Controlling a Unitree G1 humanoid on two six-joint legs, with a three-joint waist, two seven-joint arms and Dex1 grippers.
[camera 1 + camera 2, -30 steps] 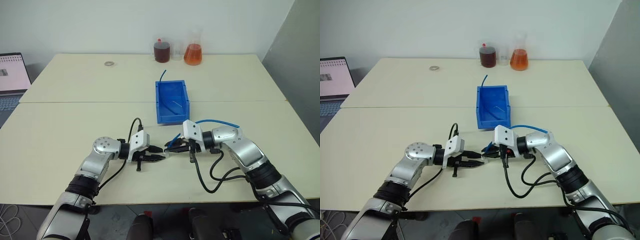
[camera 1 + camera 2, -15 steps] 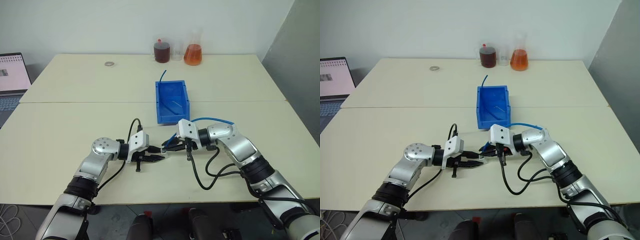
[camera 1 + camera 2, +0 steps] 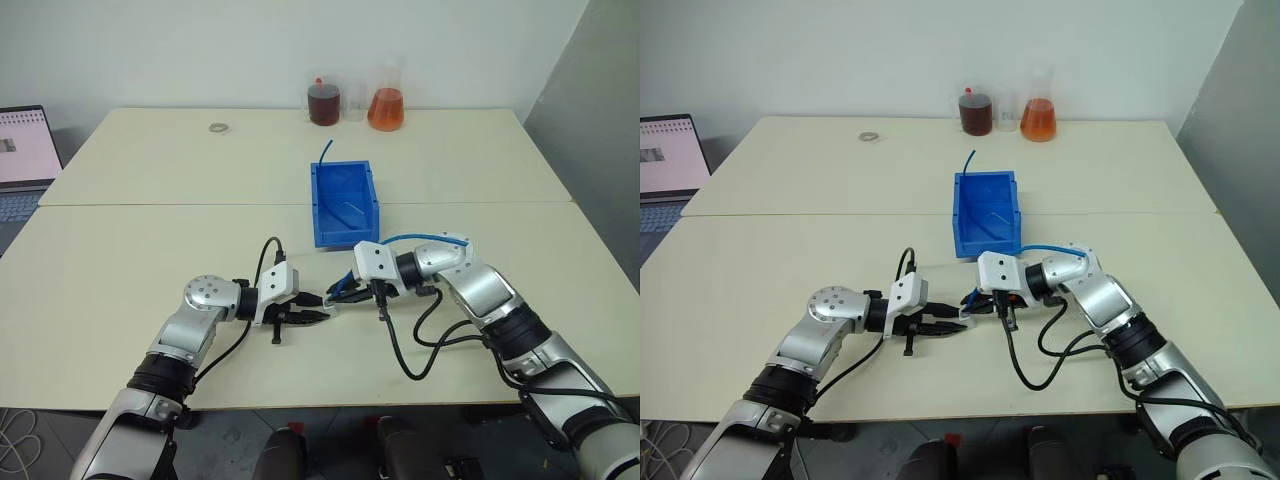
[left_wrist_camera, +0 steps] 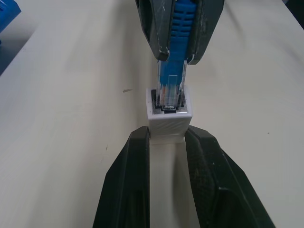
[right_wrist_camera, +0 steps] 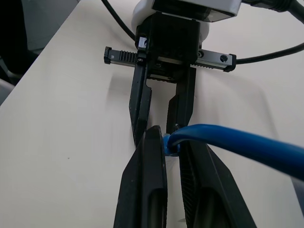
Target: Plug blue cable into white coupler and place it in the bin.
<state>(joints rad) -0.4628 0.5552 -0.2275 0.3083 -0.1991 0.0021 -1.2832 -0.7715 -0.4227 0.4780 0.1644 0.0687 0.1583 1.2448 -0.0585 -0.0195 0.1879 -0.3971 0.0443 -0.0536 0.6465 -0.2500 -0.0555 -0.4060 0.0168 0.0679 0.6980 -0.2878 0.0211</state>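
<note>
1. Near the front edge of the worktop, the left gripper is closed on the white coupler, pinching the small block by its sides with the socket facing the other arm.
2. Facing it, the right gripper is clamped on the blue cable just behind its clear plug. The plug tip sits in the coupler's socket, apparently not fully seated.
3. Both parts look light. The coupler is hard, smooth and tiny, so it could twist or slip between the fingers if pushed off-axis. The cable is limp and springy, so the stiff boot behind the plug is the sensible place to hold it. The plug's latch tab looks fragile.
4. The cable arcs back over the right wrist; its trailing length could drag when the pair is carried.
5. Just beyond the grippers stands the bin, open-topped, with a short blue cable stub rising at its rear. Nothing blocks the way.
6. Further off lie a metal ring, a dark jar and an orange flask; a laptop sits far left.
</note>
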